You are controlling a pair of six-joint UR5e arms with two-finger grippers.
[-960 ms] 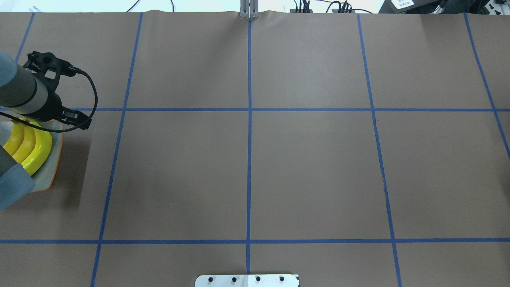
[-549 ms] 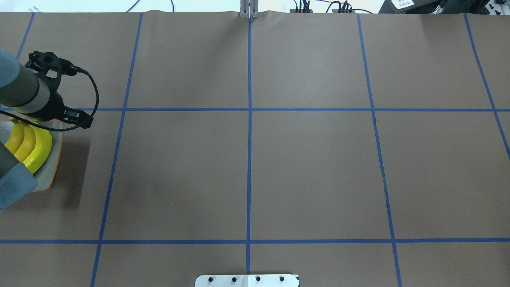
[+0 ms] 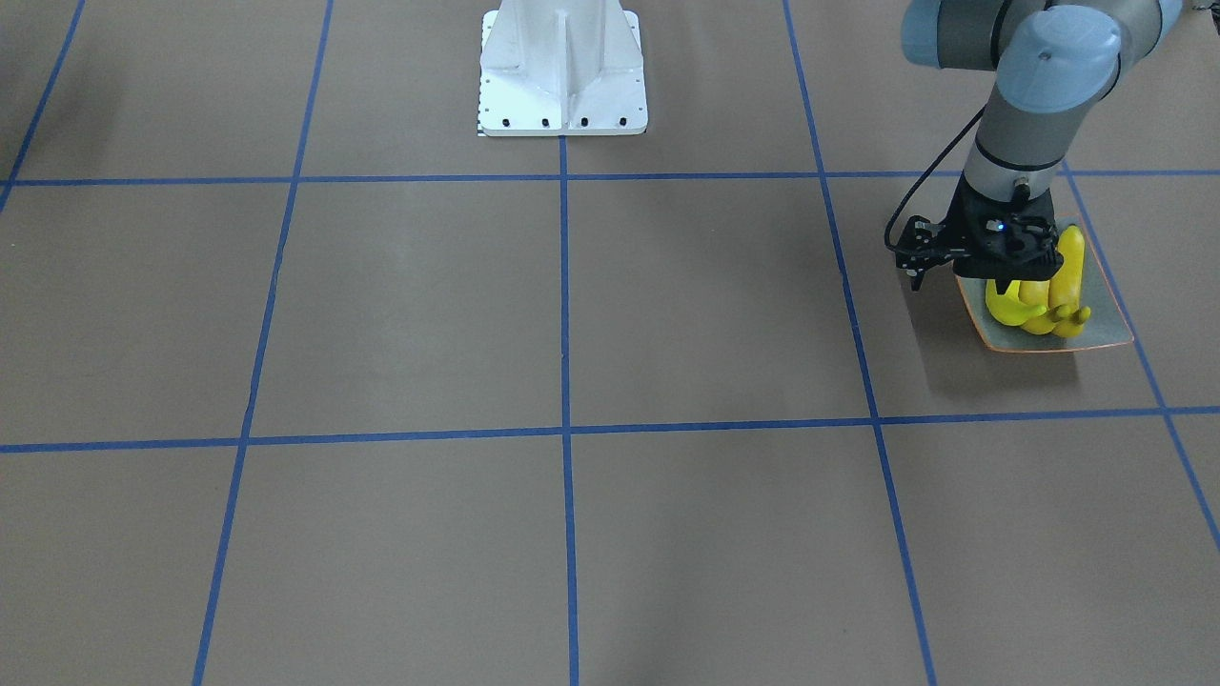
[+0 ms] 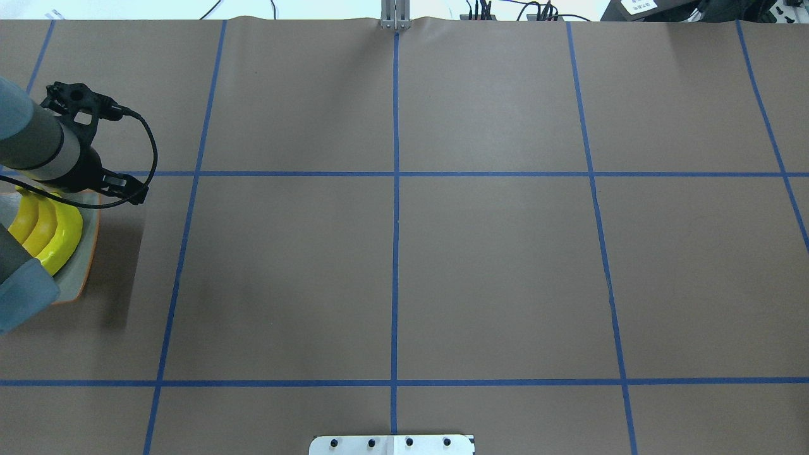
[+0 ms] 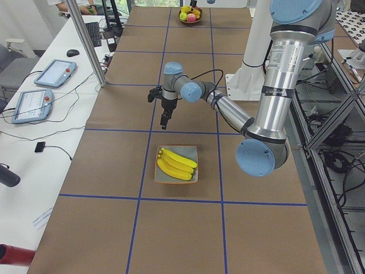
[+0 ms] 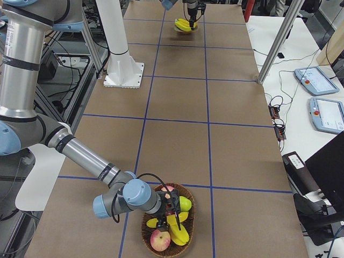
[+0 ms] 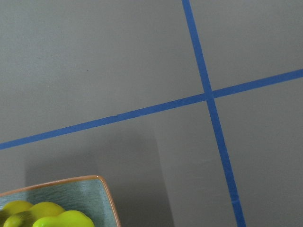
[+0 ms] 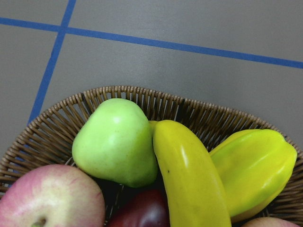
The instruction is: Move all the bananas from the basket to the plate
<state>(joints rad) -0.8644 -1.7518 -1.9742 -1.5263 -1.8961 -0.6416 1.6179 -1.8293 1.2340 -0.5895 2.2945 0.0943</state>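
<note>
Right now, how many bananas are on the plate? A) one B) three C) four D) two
B: the exterior left view shows three bananas lying side by side on the plate, and one more banana lies in the wicker basket.

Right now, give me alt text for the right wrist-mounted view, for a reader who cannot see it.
A yellow banana lies in a wicker basket, seen close from above, between a green pear at left and a yellow-green starfruit at right. A pinkish apple fills the lower left corner; brown table with blue tape lines lies beyond.
</note>
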